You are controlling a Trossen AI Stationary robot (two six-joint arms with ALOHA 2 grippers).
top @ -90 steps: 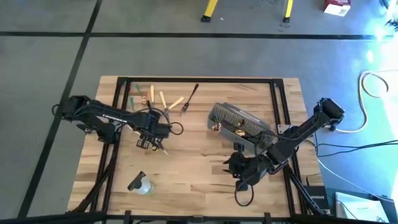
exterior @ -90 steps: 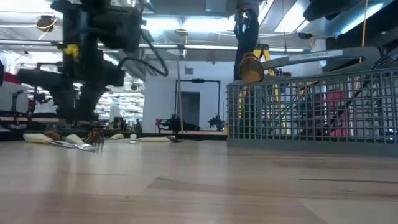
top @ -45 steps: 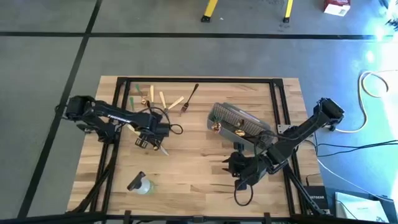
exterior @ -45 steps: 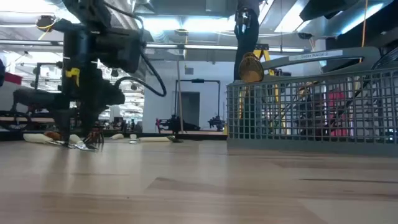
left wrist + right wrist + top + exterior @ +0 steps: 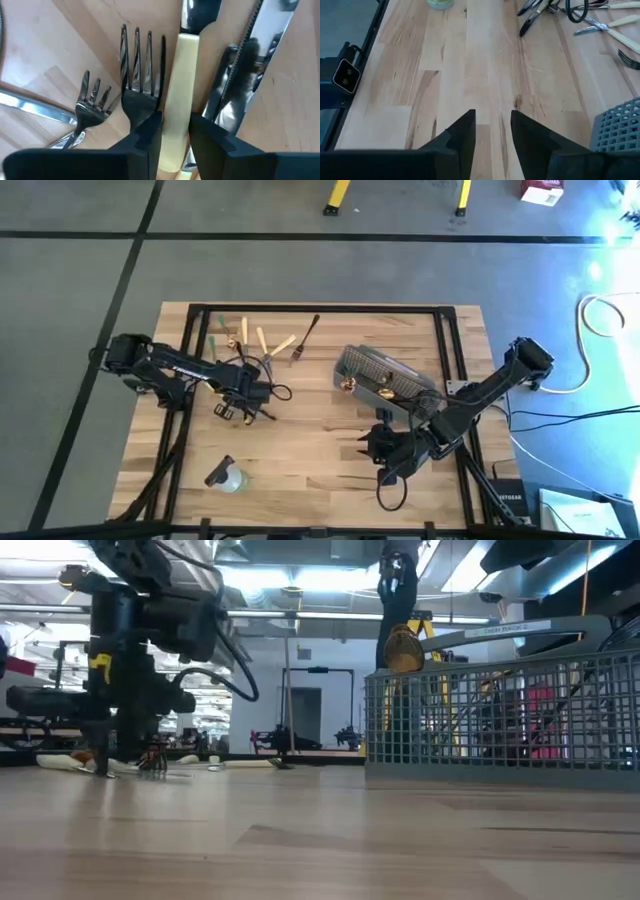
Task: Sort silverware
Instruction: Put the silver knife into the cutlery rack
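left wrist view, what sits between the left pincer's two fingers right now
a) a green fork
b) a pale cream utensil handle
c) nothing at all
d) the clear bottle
b: in the left wrist view the left pincer has its dark fingers set on either side of a pale cream handle, with a silver fork lying beside it on the wooden table.

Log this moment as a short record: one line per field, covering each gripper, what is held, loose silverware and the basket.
left gripper: down at the table, fingers closed on the cream-handled utensil
right gripper: open, empty, over bare table
beside the held piece: silver fork, small silver fork, serrated knife
other loose silverware: near the table's far edge
wire-mesh basket: right of centre
clear bottle: lying near the front edge
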